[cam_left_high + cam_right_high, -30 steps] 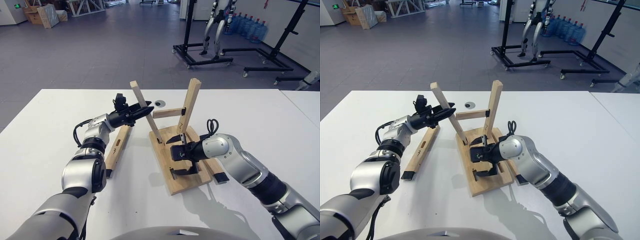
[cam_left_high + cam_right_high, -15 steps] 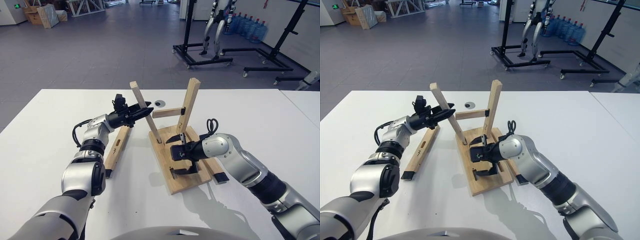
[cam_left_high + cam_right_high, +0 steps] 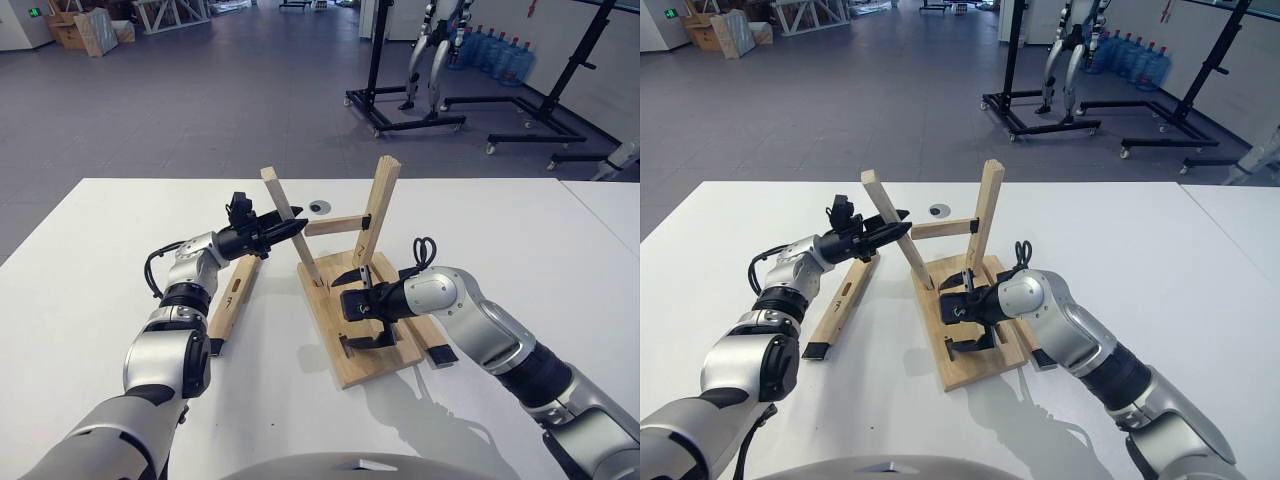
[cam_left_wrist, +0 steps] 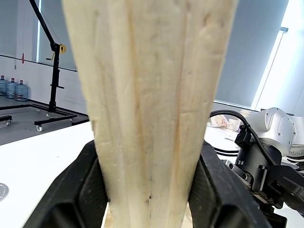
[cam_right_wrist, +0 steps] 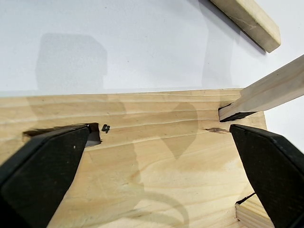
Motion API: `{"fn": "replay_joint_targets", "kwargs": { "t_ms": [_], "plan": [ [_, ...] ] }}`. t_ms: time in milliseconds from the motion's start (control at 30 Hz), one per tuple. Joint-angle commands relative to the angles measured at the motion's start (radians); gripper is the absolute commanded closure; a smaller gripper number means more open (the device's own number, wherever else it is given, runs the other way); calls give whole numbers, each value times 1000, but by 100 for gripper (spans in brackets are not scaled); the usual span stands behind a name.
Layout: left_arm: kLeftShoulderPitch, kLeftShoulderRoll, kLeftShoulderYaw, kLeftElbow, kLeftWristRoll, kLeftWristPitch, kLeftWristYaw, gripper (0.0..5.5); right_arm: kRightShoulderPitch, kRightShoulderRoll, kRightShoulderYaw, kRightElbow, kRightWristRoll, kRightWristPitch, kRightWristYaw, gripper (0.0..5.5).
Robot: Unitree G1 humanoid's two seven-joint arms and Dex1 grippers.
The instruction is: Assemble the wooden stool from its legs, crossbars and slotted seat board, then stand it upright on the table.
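**Left hand on the leaning leg, right hand over the board**

We have the pale slotted wooden seat board point(image 3: 378, 362) lying flat at the middle of the white tabletop point(image 3: 80, 260). Two light wooden legs rise from its far end, with a short wooden crossbar point(image 3: 335, 225) fixed to the right-hand one only.

The left hand point(image 3: 291, 228) comes in from the left and pinches the left-hand leg point(image 3: 272, 190) about halfway up. The left wrist view shows the black fingers point(image 4: 80, 190) pressed on both flanks of the wood.

The leg's long axis is what matters here. Its foot sits at the board, and it leans up and away to the far left, while the right-hand leg point(image 3: 380, 200) stands nearer upright. We judge the next move must swing the top of that leg rightward so it stands straight in its slot.

The right hand point(image 3: 352, 310) hovers spread over the board, grasping nothing, with an open slot point(image 5: 92, 135) beside one finger.

Another loose wooden leg point(image 3: 235, 295) lies on the tabletop left of the board, running near to far. It is closer to the left arm.
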Motion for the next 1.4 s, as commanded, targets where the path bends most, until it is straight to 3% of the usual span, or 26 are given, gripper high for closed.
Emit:
{"fn": "replay_joint_targets", "kwargs": {
  "t_ms": [33,267,600,900,1233,1400],
  "plan": [
    [13,3,-47,10,52,-35,-5,348,-1,-6,7,7,-21,8,2,10],
    [52,-9,-140,-40,90,-79,-26,348,3,1,4,3,-20,17,-6,10],
    [-7,-7,-103,-64,26,81,58,348,10,-6,7,3,-25,4,-7,10],
    [-3,-12,-149,-106,59,119,73,348,11,0,9,3,-25,4,-11,10],
    [9,-9,-145,-121,36,127,68,348,-76,20,-84,-5,45,68,0,10],
    [6,-7,-144,-120,37,125,68,348,-202,49,-207,-6,153,139,11,10]
  ]
}}
